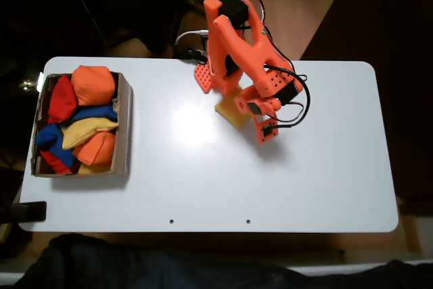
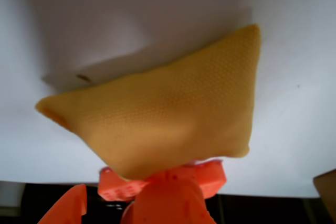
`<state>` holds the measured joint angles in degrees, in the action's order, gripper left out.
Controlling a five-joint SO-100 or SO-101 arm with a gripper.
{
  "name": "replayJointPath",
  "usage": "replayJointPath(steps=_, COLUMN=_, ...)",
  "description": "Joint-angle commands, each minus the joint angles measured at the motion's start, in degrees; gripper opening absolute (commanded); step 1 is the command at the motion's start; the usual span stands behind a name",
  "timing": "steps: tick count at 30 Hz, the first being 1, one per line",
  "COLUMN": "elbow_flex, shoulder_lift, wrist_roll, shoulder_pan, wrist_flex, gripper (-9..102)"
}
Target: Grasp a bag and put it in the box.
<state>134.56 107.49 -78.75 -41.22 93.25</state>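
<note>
Below the open pincer (image 1: 252,114) jaws I see the yellow bag (image 2: 168,116). It lies on the white table (image 1: 203,181), well apart from the box (image 1: 124,126).

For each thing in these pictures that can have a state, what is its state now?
bag: lying on the table under the open pincer, outside the box.
pincer: open, not holding the bag.
box: open on top, standing on the left end of the table in the fixed view, nearly full of red, orange, blue and yellow beanbags.
table: white, with the arm at its far edge.
</note>
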Motion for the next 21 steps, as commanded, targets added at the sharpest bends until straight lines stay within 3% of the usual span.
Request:
replayJointPath(steps=1, elbow_flex=-0.53, shoulder_lift=-0.62, wrist_roll=0.35, shoulder_pan=-0.09, wrist_flex=-0.53, gripper=36)
replayJointPath(steps=21, elbow_flex=-4.13, shoulder_lift=-7.65, wrist_roll=0.53, shoulder_pan=-0.09, wrist_flex=-2.2, gripper=36)
